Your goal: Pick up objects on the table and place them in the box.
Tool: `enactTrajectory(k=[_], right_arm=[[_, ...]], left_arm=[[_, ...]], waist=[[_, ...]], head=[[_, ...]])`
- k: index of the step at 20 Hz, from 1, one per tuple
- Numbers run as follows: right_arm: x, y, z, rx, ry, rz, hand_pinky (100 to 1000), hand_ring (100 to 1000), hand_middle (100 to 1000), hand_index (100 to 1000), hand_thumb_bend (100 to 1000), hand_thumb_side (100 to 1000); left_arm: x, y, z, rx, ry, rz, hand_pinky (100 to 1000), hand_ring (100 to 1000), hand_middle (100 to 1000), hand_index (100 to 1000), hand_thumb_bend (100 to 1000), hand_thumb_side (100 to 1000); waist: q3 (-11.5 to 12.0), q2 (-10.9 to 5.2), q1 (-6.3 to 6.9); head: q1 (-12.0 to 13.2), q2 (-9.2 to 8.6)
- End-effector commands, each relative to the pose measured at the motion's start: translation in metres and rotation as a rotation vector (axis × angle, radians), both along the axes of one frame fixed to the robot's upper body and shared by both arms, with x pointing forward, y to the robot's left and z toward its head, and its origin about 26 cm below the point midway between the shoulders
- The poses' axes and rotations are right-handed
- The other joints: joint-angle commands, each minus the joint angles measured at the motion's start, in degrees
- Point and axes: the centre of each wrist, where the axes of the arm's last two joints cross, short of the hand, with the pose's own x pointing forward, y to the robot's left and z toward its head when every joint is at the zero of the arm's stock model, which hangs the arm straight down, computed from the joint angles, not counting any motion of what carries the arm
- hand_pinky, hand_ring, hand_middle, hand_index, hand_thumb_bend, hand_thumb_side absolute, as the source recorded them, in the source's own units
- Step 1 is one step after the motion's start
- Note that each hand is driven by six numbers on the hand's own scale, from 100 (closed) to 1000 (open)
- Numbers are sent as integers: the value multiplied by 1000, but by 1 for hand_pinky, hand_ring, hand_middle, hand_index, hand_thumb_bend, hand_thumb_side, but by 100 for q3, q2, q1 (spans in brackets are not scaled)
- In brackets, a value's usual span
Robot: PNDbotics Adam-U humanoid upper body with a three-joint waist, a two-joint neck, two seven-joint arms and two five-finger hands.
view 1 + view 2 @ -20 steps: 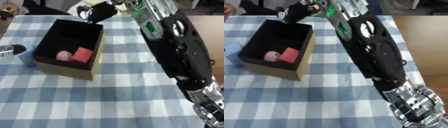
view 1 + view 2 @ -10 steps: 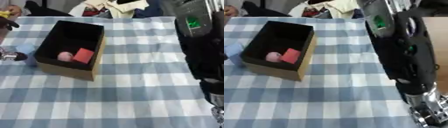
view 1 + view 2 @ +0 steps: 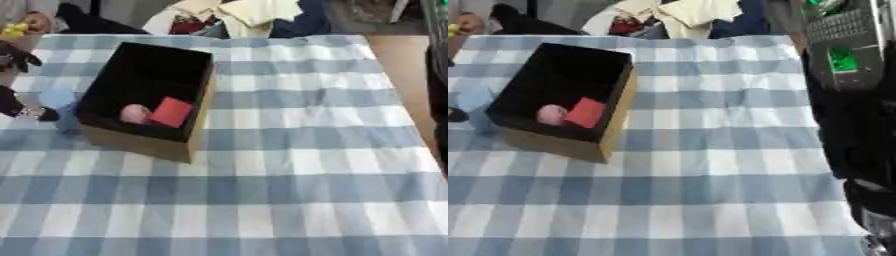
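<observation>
Fingers of the left hand (image 3: 19,107) at the tablecloth's (image 3: 289,165) left edge are open near a pale blue object (image 3: 59,97) beside the box (image 3: 149,100); not yet gripping it.

a staged test setting in a lab or workroom is suggested rather than a lived-in home. a table (image 3: 289,200) is covered by a blue and white checked cloth, on which an open dark box (image 3: 197,117) is set just beside the left hand (image 3: 17,107), seen only partly at the view's left edge. beyond the table's far edge, well away from that hand, a heap of clothing or bags (image 3: 249,17) is seen, and the robot's black right arm (image 3: 855,100) with a lit green panel is seen along the right side.
</observation>
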Motion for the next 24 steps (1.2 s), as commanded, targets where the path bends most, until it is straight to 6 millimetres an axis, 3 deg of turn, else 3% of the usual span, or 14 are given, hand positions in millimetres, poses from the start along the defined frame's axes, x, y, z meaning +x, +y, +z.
enactTrajectory(k=[1,11,18,24], right_arm=[[-6,-7,8,21,-33,-13,945,939,881,935,100,923],[-3,-12,2,52,-17,-31,945,935,875,932,100,957],[-2,-13,-1,67,-10,-40,945,934,871,928,100,985],[0,-16,-5,77,-1,-55,947,935,869,927,100,995]], left_arm=[[6,6,5,-5,-10,59,900,895,838,991,650,743],[29,8,-17,-28,53,132,909,904,851,985,662,749],[38,7,-26,-34,81,144,893,890,842,973,551,666],[42,1,-26,-49,78,142,853,862,795,934,472,686]], waist=[[-2,-110,32],[-10,-61,27],[10,-22,21],[7,-9,24]], head=[[26,-63],[67,-123],[93,-154],[118,-177]])
